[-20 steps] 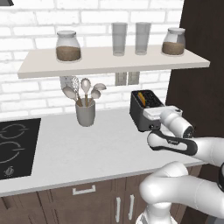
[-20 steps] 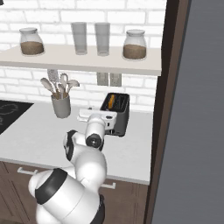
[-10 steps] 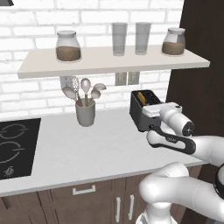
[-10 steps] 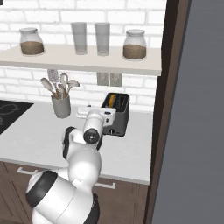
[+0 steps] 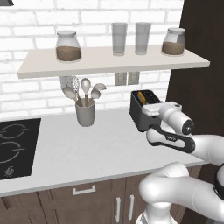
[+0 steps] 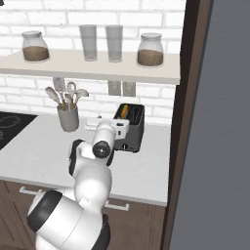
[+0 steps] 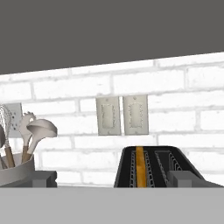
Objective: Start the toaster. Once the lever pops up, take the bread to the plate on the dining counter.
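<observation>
The black glass cooktop (image 5: pixel 15 148) is set into the pale worktop (image 5: pixel 87 148) at the far left of the left base view. To its right, a grey cylindrical utensil cup (image 5: pixel 85 113) stands upright near the white brick wall and holds pale spoons and a whisk. Above it, a long pale wall shelf (image 5: pixel 109 62) carries, in order, a glass jar with brown contents (image 5: pixel 68 46), two clear empty drinking glasses (image 5: pixel 128 38) side by side, and a second glass jar with brown contents (image 5: pixel 174 42). Two pale wall sockets (image 5: pixel 127 78) sit under the shelf, between the cup and the toaster.

The dark grey boxy two-slot toaster (image 5: pixel 141 109) stands upright on the worktop near the wall, right of the utensil cup and well apart from it, close to the dark tall cabinet side (image 5: pixel 197 87). The light tan slice of bread (image 5: pixel 142 97) sits in one slot; only its orange-tan top edge shows. In the hand view that edge appears as a narrow stripe in the left slot of the toaster.

The white arm's two-finger gripper (image 5: pixel 151 110) is level with the top of the toaster, at its front face. The fingers (image 7: pixel 183 178) stand at their widest spread and hold nothing; in the hand view their two dark tips rise well apart at the bottom, one before the utensil cup, one before the toaster. Whether they touch the toaster cannot be told. In the right base view the white hand covers the toaster's left front corner, and a small knob (image 6: pixel 126 146) shows low on the front.
</observation>
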### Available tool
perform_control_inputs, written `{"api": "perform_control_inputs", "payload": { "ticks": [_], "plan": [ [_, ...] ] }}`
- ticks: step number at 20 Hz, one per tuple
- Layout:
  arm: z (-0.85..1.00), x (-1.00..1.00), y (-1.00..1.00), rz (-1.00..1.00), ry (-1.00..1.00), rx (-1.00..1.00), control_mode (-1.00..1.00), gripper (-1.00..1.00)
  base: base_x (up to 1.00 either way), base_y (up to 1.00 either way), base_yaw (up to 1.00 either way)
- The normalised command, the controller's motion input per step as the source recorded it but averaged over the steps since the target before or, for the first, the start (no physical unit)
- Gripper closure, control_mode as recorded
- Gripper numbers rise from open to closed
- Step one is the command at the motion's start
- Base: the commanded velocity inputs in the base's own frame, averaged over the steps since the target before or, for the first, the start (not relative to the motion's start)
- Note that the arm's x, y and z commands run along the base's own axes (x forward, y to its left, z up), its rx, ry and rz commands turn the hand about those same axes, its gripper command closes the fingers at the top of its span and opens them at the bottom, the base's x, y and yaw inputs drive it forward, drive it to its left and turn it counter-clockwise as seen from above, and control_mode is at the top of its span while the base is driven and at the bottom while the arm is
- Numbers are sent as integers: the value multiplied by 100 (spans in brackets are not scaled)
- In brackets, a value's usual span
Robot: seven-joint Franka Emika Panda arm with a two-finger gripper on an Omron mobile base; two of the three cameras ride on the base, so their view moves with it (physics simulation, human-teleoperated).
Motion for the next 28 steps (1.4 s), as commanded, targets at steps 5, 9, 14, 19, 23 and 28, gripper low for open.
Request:
{"api": "perform_control_inputs", "payload": {
  "ticks": [5,9,14,19,23,28],
  "plan": [
    [0,16,0,0,4,0,-100,-100,0,0,0],
    [0,11,0,0,2,0,-100,-100,0,0,0],
    [0,16,-1,0,1,0,-100,-100,0,0,0],
    [0,21,-5,0,1,0,-100,-100,0,0,0],
    [0,15,-10,0,2,0,-100,-100,0,0,0],
    [-4,12,-9,0,2,0,-100,-100,0,0,0]
  ]
}}
